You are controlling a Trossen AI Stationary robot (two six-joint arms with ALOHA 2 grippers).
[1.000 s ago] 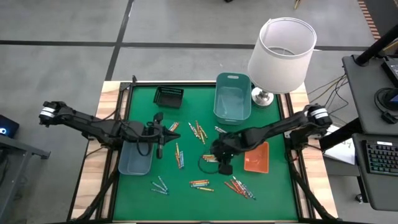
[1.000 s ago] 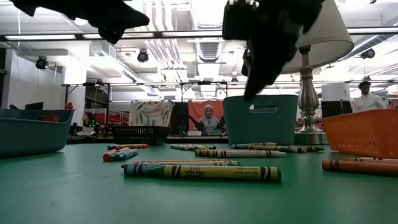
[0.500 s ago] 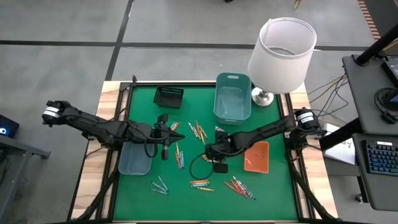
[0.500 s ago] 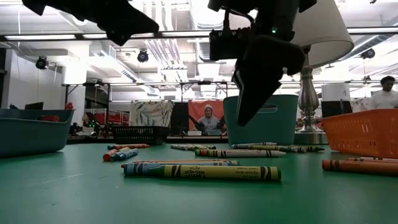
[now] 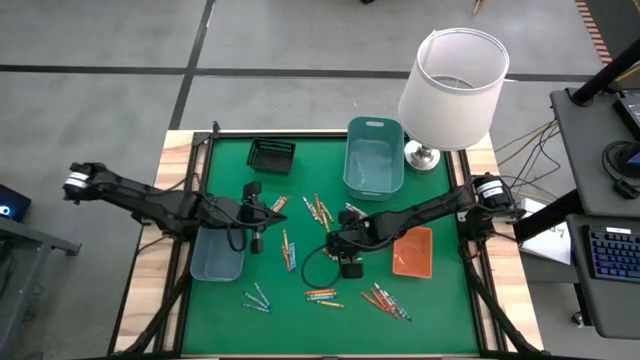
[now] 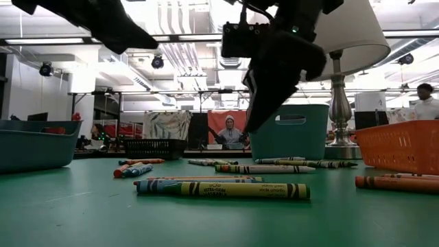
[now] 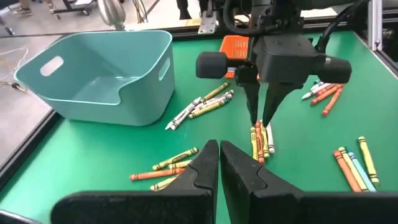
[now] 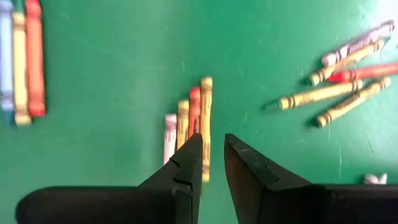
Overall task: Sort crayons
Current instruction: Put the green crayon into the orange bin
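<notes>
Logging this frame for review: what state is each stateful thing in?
Left gripper: shut, empty, above the mat.
Right gripper: fingers slightly apart, empty, over a row of four crayons.
Teal plastic bin: upright, empty.
Orange tray: upright on the mat.
White-shaded lamp: upright.

Almost no writing could be read in these pictures. In the low view, the nearest crayon (image 6: 236, 191) had a dark printed label on its yellow-green wrapper, but the letters were too small to make out. The other crayons (image 7: 200, 106) also carried paper wrappers with small marks, and none of these were readable in any view. In the room behind the table, an orange poster (image 6: 229, 128) showed a figure, and no words on it could be told. The keyboard (image 5: 612, 253) beside the table had keys, but their letters were not readable.
</notes>
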